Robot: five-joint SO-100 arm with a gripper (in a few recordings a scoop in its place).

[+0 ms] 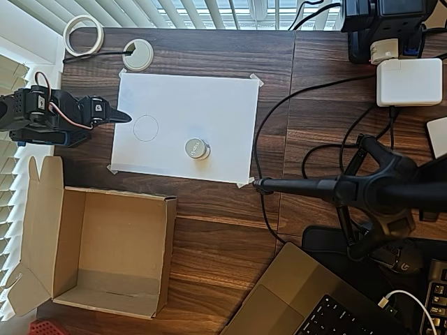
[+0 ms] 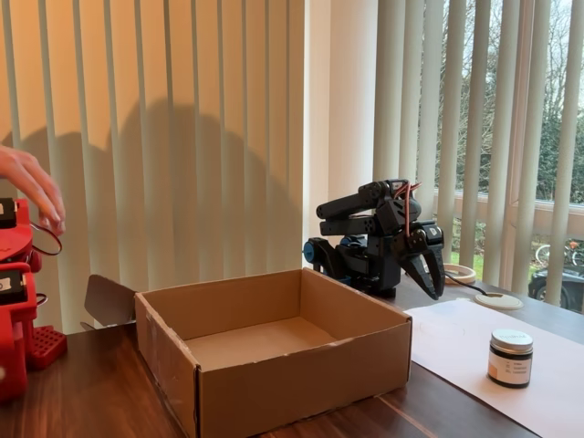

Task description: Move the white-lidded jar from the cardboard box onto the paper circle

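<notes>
While the arm sits folded at the left edge of the table in the overhead view, I find its gripper [image 1: 120, 116] pointing right, its dark tip just over the left border of the white paper sheet [image 1: 209, 105] and holding nothing. In the fixed view the gripper [image 2: 431, 272] hangs nose-down above the table with the fingers drawn together to a point; I see no gap between them. The white-lidded jar [image 1: 197, 148] stands upright on the sheet, in its lower middle part, well apart from the gripper. The paper circle [image 1: 145, 128] is a thin pencil outline to the left of the jar; the jar is outside it, not touching the line, with bare paper between the 2. The fixed view shows the jar [image 2: 511, 358] as a dark body under a pale lid, resting on the paper to the right of the cardboard box [image 2: 274, 365]. The cardboard box [image 1: 105, 251] lies open at the lower left of the overhead view, flaps spread to the left, brown floor bare. The sheet is taped at its corners to the dark wood table [image 1: 223, 230]. I note a white tape roll [image 1: 83, 33] and a white grommet [image 1: 137, 54] with a cable beyond the sheet's upper left corner.
</notes>
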